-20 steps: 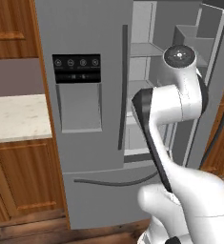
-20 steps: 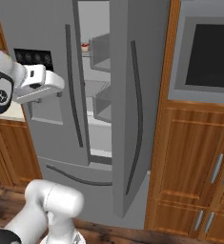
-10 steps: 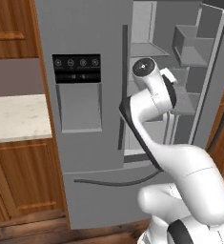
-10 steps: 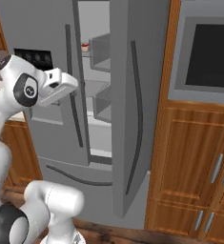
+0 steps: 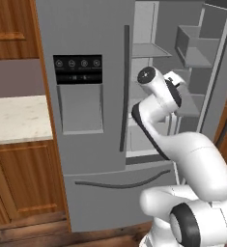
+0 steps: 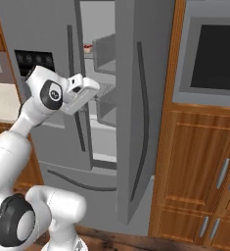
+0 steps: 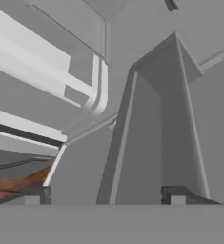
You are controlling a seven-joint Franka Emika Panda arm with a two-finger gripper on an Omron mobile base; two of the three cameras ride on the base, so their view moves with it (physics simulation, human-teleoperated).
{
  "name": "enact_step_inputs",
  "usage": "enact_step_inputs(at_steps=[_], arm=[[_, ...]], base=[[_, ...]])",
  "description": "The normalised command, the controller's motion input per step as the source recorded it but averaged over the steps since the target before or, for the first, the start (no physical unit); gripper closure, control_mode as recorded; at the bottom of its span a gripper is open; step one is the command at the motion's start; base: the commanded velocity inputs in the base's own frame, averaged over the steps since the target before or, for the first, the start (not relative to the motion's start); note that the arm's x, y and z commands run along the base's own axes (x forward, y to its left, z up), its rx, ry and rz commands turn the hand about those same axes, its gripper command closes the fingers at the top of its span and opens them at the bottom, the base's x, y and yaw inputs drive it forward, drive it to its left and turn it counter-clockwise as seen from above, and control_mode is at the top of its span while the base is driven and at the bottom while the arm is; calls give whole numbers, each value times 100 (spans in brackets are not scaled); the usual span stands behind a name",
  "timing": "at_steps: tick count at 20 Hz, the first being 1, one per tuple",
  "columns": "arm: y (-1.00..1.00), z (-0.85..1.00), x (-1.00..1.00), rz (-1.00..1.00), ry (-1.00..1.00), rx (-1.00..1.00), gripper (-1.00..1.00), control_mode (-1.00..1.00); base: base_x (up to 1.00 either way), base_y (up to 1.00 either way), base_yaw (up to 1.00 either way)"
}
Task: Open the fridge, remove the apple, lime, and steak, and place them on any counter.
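The grey fridge has its left door shut and its right door swung open. My hand reaches into the opening at mid height, level with the shelves. In the hand view my gripper is open, its dark fingertips wide apart with nothing between them, and it faces a grey door bin. A small red thing lies on an upper shelf, too small to tell apple from steak. The lime is out of view. The cream counter lies left of the fridge.
A built-in oven sits above brown cabinets to the right of the fridge. The open door stands edge-on between the arm and those cabinets. Grey shelves and door bins line the fridge interior. The bottom drawer is shut.
The arm has swung down and forward, carrying the hand from high at the right into the fridge opening. The right fridge door has swung slightly further open.
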Motion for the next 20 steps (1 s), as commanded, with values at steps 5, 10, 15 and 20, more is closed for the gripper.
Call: enact_step_inputs(at_steps=[5,10,15,20], arm=[[-97,-27,-24,-3,1,-10,-100,-100],[-94,-16,-67,-3,0,-5,-100,-100],[79,30,-82,12,1,9,-100,-100],[100,69,-60,14,10,25,-100,-100]], base=[[0,0,0],[0,0,0],[0,0,0],[0,0,0]])
